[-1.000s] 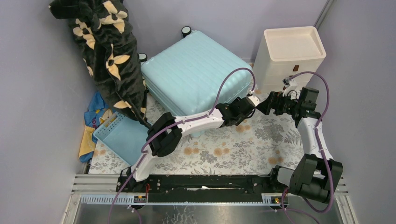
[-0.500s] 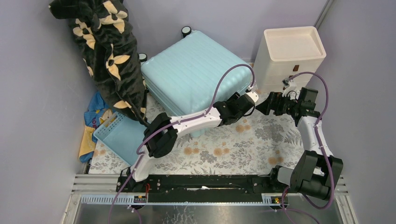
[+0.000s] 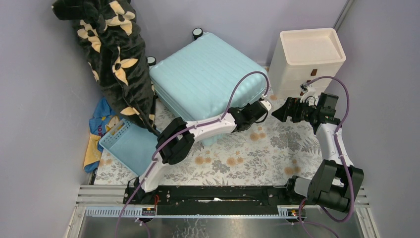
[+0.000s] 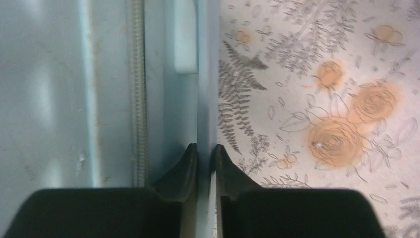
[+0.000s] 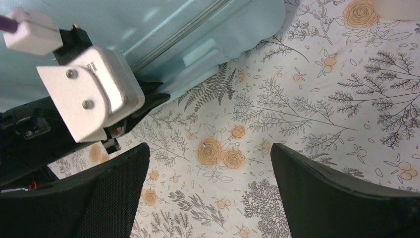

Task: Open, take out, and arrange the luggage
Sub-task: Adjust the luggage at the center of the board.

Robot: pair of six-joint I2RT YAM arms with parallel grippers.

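The luggage (image 3: 208, 74), a pale aqua ribbed hard-shell suitcase, lies flat and closed on the floral mat at the back centre. My left gripper (image 3: 258, 110) is at its near right corner. In the left wrist view the suitcase side (image 4: 59, 89) with its zipper fills the left half. There the left gripper (image 4: 205, 153) is shut on a thin aqua edge of the shell, one finger either side. My right gripper (image 3: 277, 113) hovers just right of it. It stands open (image 5: 208, 168) over bare mat, with the suitcase corner (image 5: 148, 25) beyond.
A cream drawer unit (image 3: 309, 59) stands at the back right, close to the right arm. A black blanket with cream flowers (image 3: 116, 64) hangs at the back left above a small blue basket (image 3: 126, 144) and crumpled clothes (image 3: 99, 124). The floral mat (image 3: 257, 153) covers the floor.
The left gripper has shifted slightly toward the suitcase corner and its fingers have closed onto the shell's edge. The right arm has barely moved.
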